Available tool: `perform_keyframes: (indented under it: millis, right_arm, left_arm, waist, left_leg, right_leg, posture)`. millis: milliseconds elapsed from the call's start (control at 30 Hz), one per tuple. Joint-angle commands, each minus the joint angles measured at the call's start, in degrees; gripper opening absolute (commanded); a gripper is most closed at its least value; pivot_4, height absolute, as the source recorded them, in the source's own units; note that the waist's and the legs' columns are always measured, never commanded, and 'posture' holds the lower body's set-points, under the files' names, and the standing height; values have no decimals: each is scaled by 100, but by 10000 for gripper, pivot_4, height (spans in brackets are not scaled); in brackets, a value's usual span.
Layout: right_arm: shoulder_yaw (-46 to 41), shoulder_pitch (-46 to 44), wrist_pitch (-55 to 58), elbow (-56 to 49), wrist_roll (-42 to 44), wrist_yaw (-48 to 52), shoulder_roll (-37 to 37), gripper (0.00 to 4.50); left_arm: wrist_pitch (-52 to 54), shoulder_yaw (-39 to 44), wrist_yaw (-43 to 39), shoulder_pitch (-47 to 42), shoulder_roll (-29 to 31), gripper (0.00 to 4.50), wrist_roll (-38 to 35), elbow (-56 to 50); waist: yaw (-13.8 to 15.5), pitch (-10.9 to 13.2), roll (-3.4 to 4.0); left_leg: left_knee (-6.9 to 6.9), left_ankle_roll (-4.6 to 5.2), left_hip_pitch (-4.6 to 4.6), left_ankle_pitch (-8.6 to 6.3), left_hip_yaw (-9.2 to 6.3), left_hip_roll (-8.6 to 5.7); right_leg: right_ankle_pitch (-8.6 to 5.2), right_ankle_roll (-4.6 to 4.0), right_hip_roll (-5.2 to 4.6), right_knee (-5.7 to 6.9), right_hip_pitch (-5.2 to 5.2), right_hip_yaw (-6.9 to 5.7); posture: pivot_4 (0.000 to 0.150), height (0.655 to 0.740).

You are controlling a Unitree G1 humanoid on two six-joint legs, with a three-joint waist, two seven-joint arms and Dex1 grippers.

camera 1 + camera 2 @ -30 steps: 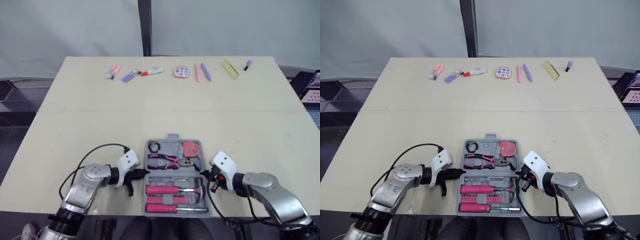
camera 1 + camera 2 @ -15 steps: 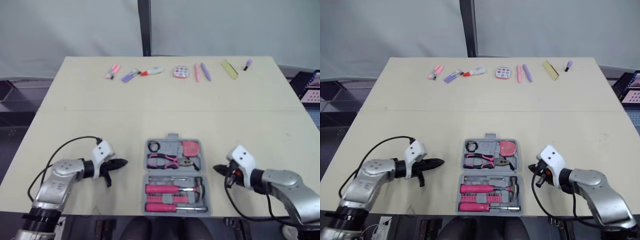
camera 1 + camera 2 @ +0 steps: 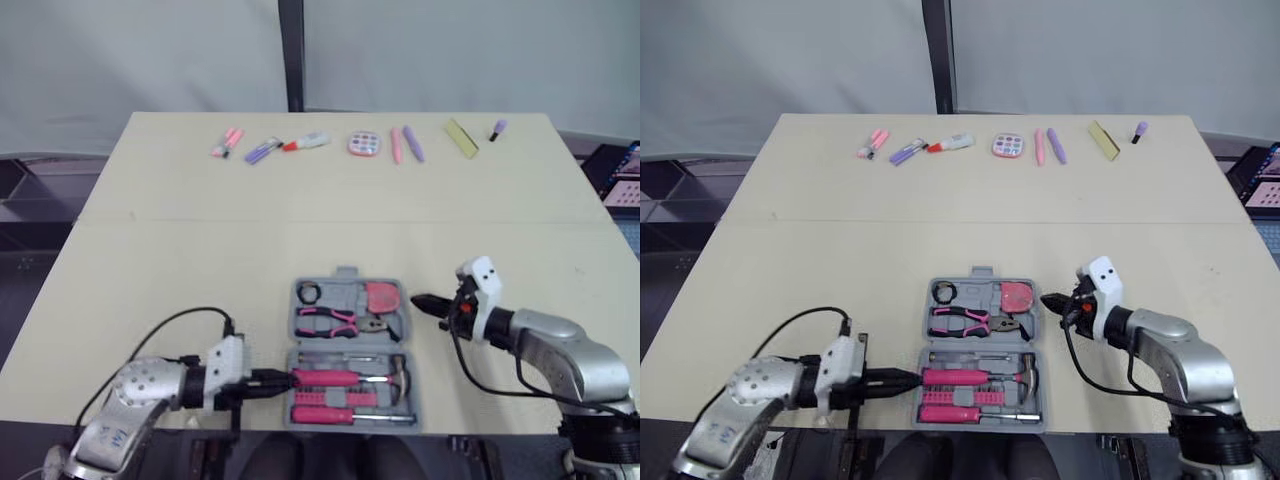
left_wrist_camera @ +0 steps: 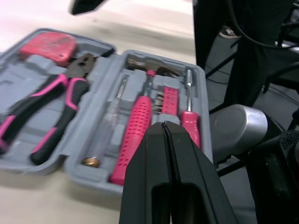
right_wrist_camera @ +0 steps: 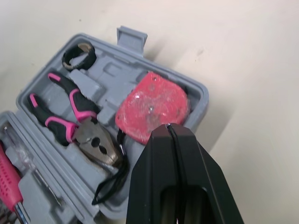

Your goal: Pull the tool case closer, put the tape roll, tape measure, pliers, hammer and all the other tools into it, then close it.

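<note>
The grey tool case (image 3: 347, 345) lies open near the table's front edge. Its far half holds the black tape roll (image 3: 308, 293), the pink-handled pliers (image 3: 332, 320) and the red tape measure (image 3: 381, 297). Its near half holds the hammer (image 3: 345, 378) and screwdrivers (image 3: 335, 415). My left gripper (image 3: 286, 379) is shut, its tip at the left edge of the near half, level with the hammer handle (image 4: 135, 135). My right gripper (image 3: 416, 300) is shut and hovers just right of the far half, pointing at the tape measure (image 5: 152, 107).
A row of small items lies along the table's far edge: pink clips (image 3: 226, 143), a purple marker (image 3: 262, 150), a glue tube (image 3: 305, 142), a round palette (image 3: 362, 144), two pens (image 3: 404, 144), a yellow block (image 3: 460, 137) and a purple cap (image 3: 496, 129).
My left gripper swung out to the left, then came back nearer and right to the case's near-left edge. My right gripper moved away from me to beside the far half.
</note>
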Motion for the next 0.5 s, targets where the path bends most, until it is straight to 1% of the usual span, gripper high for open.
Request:
perform_keyframes:
  millis: [33, 100, 167, 267, 300, 500]
  right_arm:
    - [-208, -130, 550, 22, 469, -43, 37, 7583]
    - [-252, -196, 837, 70, 647, -88, 57, 16705]
    - [-321, -267, 992, 140, 789, -157, 120, 26259]
    - [-421, -461, 1062, 461, 873, -242, 241, 42263]
    - [-408, -520, 1019, 589, 825, -276, 264, 44192]
    - [-367, -831, 836, 1271, 661, -428, 382, 44192]
  left_arm:
    - [-513, -291, 40, 46, -44, 0, 322, 259]
    - [-745, -366, 99, 34, -52, 0, 470, 500]
    - [-815, -396, 121, 39, -56, 0, 466, 599]
    - [-787, -437, 130, 34, -39, 0, 440, 628]
    - [-775, -444, 144, 32, -34, 0, 446, 634]
    - [-729, -483, 263, 10, -36, 0, 502, 655]
  waist:
    - [-2, 0, 0]
    - [0, 0, 0]
    - [-1, 0, 0]
    - [-6, 0, 0]
    - [-8, 0, 1]
    - [-15, -1, 1]
  left_leg:
    - [0, 0, 0, 0, 1, 0]
    - [0, 0, 0, 0, 2, 0]
    - [0, 0, 0, 0, 2, 0]
    - [0, 0, 0, 0, 2, 0]
    - [1, 0, 1, 0, 2, -1]
    - [0, 0, 1, 0, 1, -1]
  right_leg:
    - [0, 0, 0, 0, 0, 0]
    - [0, 0, 0, 0, 0, 0]
    - [0, 0, -1, 1, -1, 1]
    - [0, 0, -2, 2, -1, 1]
    - [0, 0, -2, 3, -1, 1]
    - [0, 0, -2, 9, -7, 1]
  posture:
    - [1500, 7134]
    - [1500, 7134]
    - [1500, 7134]
    - [1500, 7134]
    - [1500, 7134]
    - [1500, 7134]
